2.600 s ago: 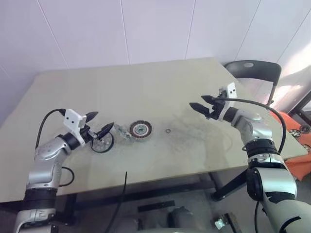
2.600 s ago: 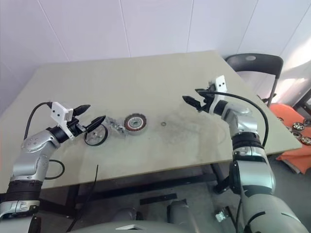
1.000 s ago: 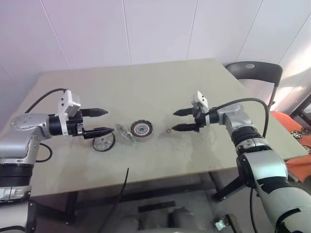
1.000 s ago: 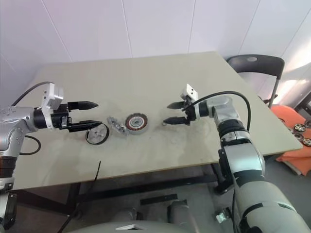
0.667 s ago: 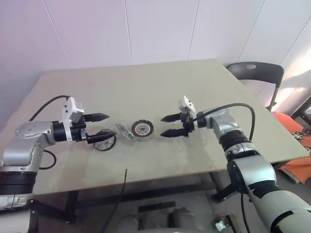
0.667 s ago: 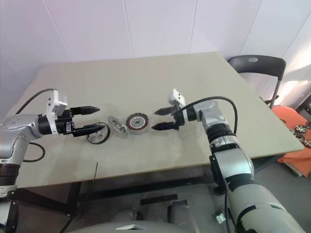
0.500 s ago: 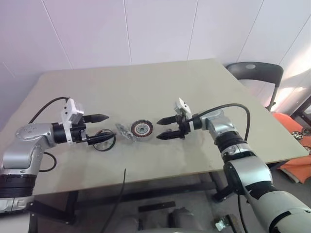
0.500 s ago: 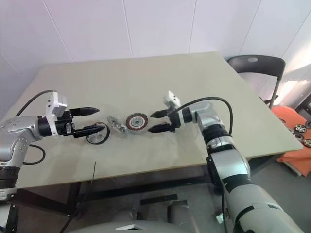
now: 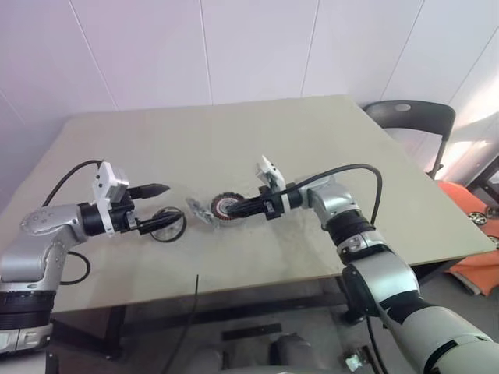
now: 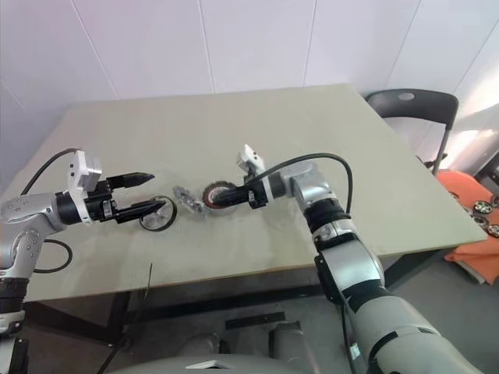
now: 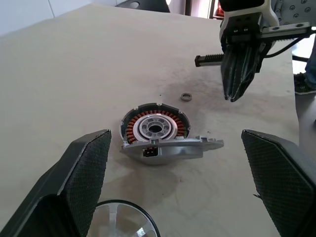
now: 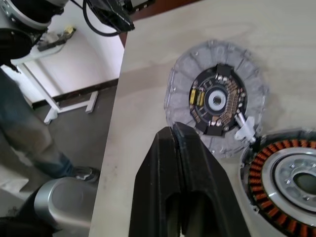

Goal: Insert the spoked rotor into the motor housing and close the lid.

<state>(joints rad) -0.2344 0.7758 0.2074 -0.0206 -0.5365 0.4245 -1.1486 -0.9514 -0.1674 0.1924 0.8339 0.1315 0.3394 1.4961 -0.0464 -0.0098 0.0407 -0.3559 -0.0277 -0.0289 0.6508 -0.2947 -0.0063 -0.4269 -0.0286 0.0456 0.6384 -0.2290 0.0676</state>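
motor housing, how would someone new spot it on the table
On the beige table, look near the middle, just past the tip of the right hand. The motor housing is the round casing with copper windings around a silvery centre; the disc beside it has none.

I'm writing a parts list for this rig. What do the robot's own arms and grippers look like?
Both arms are silver-grey metal segments with black joint bands. A loose black cable loops from each forearm to a small white camera block at the wrist. The left gripper and right gripper each carry two tapering black fingers with finely textured inner pads.
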